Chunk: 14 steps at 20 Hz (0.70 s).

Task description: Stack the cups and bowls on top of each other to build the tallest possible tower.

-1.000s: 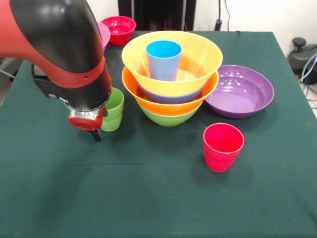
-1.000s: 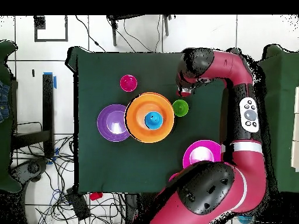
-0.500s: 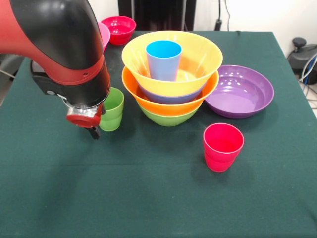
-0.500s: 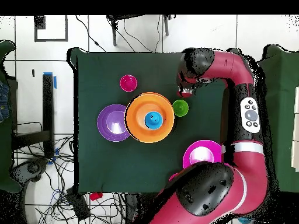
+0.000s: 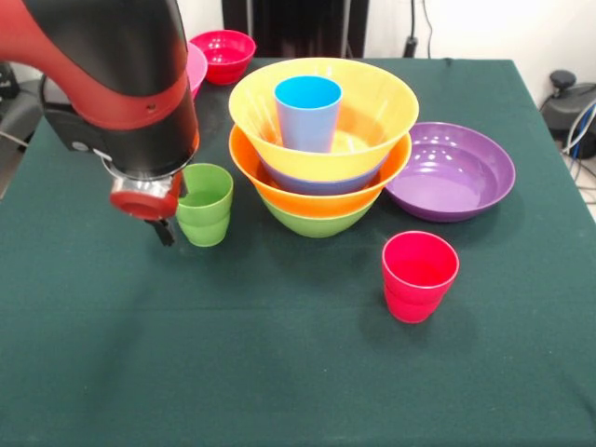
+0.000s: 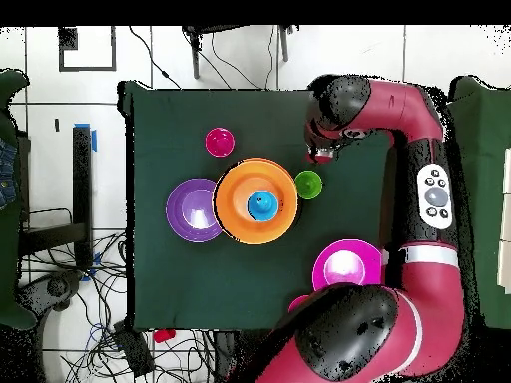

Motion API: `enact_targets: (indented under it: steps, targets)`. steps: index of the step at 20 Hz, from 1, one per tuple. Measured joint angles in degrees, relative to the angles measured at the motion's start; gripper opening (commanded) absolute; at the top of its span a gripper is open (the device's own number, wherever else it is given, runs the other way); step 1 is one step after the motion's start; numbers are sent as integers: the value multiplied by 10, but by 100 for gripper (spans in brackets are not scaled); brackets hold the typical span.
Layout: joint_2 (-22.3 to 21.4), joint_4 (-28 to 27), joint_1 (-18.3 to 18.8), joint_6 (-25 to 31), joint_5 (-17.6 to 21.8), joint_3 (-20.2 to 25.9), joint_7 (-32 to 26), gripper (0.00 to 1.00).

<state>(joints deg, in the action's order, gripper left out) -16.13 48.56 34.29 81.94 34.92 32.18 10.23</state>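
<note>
Green cup stands upright at centre left of the front view, just left of the tower. My gripper hangs just to its left, low beside it; the gripper is spread.

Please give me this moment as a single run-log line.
gripper: beside green cup, holding nothing seen | tower: blue cup on top | red cup: loose | purple bowl: loose
</note>
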Motion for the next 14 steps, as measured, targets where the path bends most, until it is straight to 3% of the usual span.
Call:
enact_targets:
  steps: [6,14]
  targets:
    - [-24,43,4,-4,-20,-9,0,100]
    - [-49,131,10,-65,-37,-26,0,100]
